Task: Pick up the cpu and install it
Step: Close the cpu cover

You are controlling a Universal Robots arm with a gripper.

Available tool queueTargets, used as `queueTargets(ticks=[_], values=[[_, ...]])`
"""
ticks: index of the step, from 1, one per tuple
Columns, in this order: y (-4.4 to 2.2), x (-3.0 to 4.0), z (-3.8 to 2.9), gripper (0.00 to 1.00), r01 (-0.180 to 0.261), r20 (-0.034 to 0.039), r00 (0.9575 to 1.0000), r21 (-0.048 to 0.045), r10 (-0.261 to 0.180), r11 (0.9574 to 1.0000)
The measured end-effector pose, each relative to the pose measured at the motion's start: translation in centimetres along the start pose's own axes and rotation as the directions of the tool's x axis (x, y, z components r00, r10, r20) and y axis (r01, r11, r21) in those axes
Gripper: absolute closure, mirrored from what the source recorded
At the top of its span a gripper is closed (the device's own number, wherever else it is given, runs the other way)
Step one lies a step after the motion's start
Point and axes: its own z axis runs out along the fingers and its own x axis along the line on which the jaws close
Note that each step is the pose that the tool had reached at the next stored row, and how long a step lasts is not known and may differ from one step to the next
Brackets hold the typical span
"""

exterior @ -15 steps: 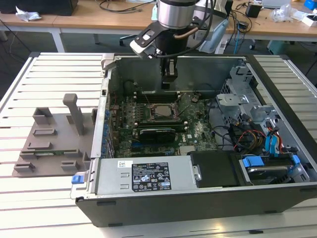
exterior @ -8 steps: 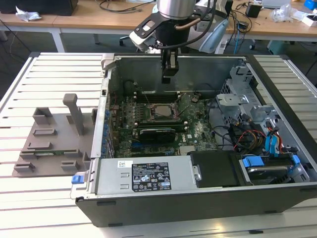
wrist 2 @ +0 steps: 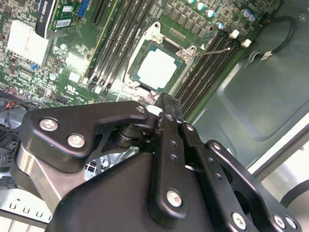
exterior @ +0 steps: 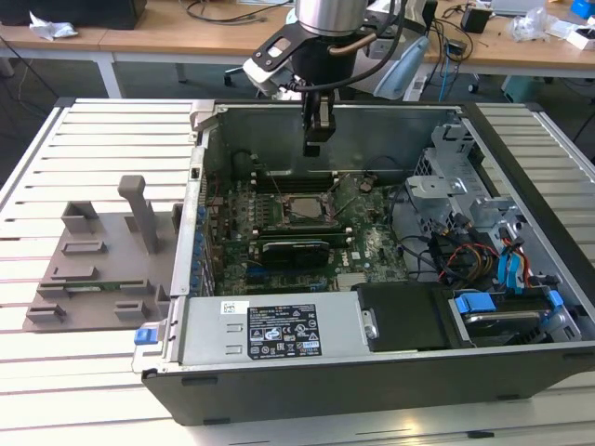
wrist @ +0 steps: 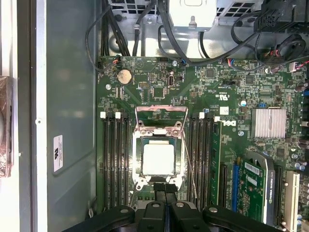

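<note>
Slatted white table (exterior: 93, 139) carries an open computer case (exterior: 372, 390). Flat in its socket on the green motherboard (wrist: 203, 92) lies the cpu (wrist: 158, 160), pale metal lid up. It is square, so it has no long axis, and its edges run with the memory slots (wrist: 113, 159) on either side. I judge it light, stiff, slick on top and delicate beneath, so it is best taken by opposite edges. Above it, apart, hangs the gripper (wrist: 165, 188), fingers pressed together on nothing.
</note>
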Motion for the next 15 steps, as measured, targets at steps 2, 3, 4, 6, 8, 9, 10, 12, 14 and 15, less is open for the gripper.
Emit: queueTargets(ticks=[2,3,4,6,8,9,10,12,14,15], values=[[0.0,0.0,0.0,0.89,0.0,0.0,1.0,0.0,0.0,1.0],[0.0,0.0,0.0,0.89,0.0,-0.0001,1.0,0.0,0.0,1.0],[0.0,0.0,0.0,0.89,0.0,-0.0001,1.0,0.0,0.0,1.0],[0.12,-0.01,-0.01,0.89,0.0,-0.0001,1.0,0.0001,0.0,1.0],[0.45,-0.01,-0.02,0.89,0.0,0.0001,1.0,0.0001,0.0,1.0],[0.63,-0.01,-0.02,0.89,0.0,0.0,1.0,0.0001,0.0,1.0],[0.89,-0.02,-0.02,0.89,0.0,0.0001,1.0,0.0002,0.0,1.0],[1.38,-0.03,-0.03,0.89,0.0,-0.0001,1.0,0.0005,0.0,1.0],[1.87,-0.04,-0.03,0.89,0.0,-0.0001,1.0,0.0008,0.0,1.0],[2.18,-0.05,-0.04,0.89,0.0,-0.0001,1.0,0.0009,0.0,1.0]])
